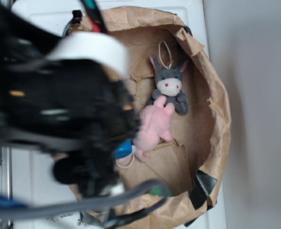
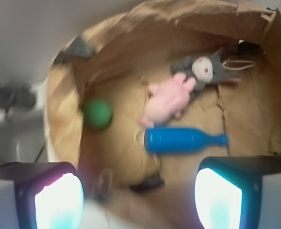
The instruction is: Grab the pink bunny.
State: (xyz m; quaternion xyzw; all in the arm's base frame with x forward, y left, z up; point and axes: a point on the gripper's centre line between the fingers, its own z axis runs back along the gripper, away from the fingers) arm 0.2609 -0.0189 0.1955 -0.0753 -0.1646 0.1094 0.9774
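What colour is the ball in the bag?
Green: the ball shows best in the wrist view, left of the bunny.

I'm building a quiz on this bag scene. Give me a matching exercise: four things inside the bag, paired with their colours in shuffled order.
Things:
1. bunny
2. bottle
3. ball
4. donkey

Colours:
A. green
B. grey with a white face
C. pale pink
D. blue

Pairs: 1-C, 2-D, 3-A, 4-B
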